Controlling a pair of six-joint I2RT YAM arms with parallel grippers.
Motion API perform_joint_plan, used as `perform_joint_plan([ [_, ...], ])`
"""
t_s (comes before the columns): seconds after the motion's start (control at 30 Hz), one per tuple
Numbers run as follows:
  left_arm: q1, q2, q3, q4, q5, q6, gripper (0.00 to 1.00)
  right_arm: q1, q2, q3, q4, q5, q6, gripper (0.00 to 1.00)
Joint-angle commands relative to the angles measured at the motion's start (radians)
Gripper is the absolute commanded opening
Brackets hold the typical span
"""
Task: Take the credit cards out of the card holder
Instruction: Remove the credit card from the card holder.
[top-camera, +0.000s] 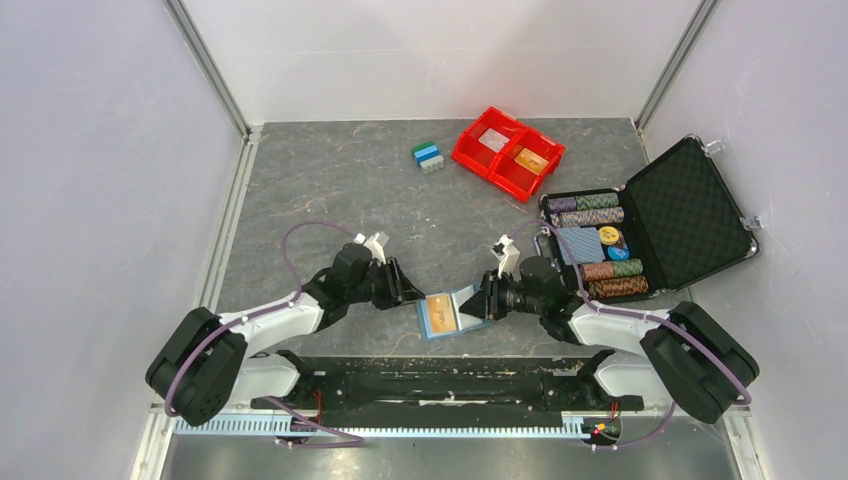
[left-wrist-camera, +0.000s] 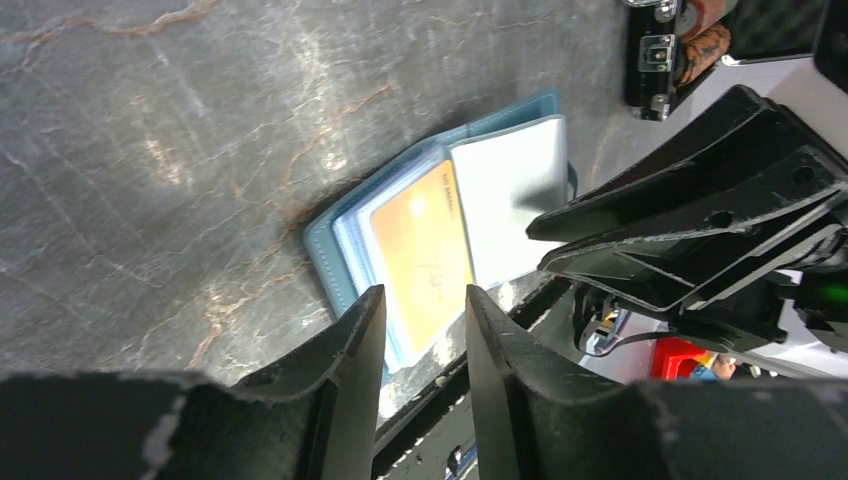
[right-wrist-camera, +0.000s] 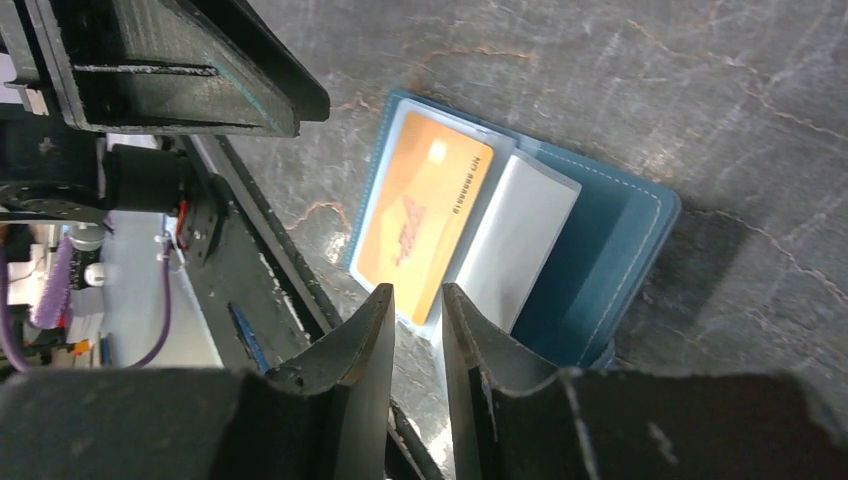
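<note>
The card holder (top-camera: 450, 315) lies spread open on the grey table, near its front edge, between my two grippers. An orange credit card (right-wrist-camera: 425, 215) shows in its clear sleeve, and a whitish-grey card (right-wrist-camera: 515, 240) sits beside it on the blue cover (right-wrist-camera: 610, 260). In the left wrist view the orange card (left-wrist-camera: 420, 250) and the pale panel (left-wrist-camera: 510, 190) lie just beyond my fingertips. My left gripper (left-wrist-camera: 425, 292) is open at the holder's left edge, with nothing between its jaws. My right gripper (right-wrist-camera: 417, 290) stands narrowly open, and the holder's near edge sits right at its tips.
A red two-compartment bin (top-camera: 507, 152) with cards in it stands at the back. A small block of blue, green and white pieces (top-camera: 428, 156) sits to its left. An open black case (top-camera: 650, 225) with poker chips is at the right. The black base rail (top-camera: 430, 370) runs just below the holder.
</note>
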Motion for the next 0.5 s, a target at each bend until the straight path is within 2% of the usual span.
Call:
perform_joint_plan([
  [0.0, -0.011, -0.028, 0.04, -0.031, 0.009, 0.036, 0.38, -0.001, -0.005, 0.009, 0.093, -0.034, 0.046, 0.26],
  [0.23, -0.013, 0.091, -0.006, 0.13, 0.073, 0.028, 0.21, -0.001, 0.073, 0.012, 0.148, -0.035, 0.102, 0.24],
  [0.47, -0.016, 0.193, -0.067, 0.298, 0.105, -0.004, 0.17, -0.001, 0.143, 0.024, 0.167, -0.05, 0.101, 0.25],
])
